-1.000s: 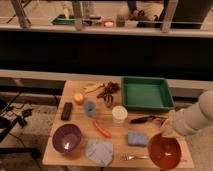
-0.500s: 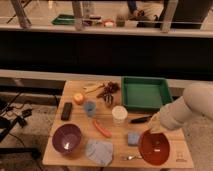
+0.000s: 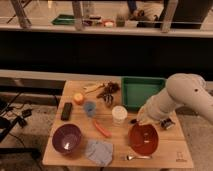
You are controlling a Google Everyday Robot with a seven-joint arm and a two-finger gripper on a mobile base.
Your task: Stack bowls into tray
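Observation:
The orange-red bowl (image 3: 145,139) is at the front right of the wooden table (image 3: 172,154). My gripper (image 3: 140,121) reaches in from the right on a white arm and is at the bowl's back rim, shut on it. The dark purple bowl (image 3: 66,138) stands at the front left, far from the gripper. The large green tray (image 3: 141,92) lies at the back right, just beyond the gripper, with nothing in it.
A white cup (image 3: 119,114) stands just left of the gripper. On the table are also a red-orange stick (image 3: 102,129), a blue cup (image 3: 90,108), an orange (image 3: 78,98), a black remote (image 3: 66,110), a grey cloth (image 3: 99,151), a utensil (image 3: 135,157) and brown items (image 3: 107,92).
The arm has swung left and towards the tray, and the orange-red bowl has moved with the gripper, left and away from the table's front right corner.

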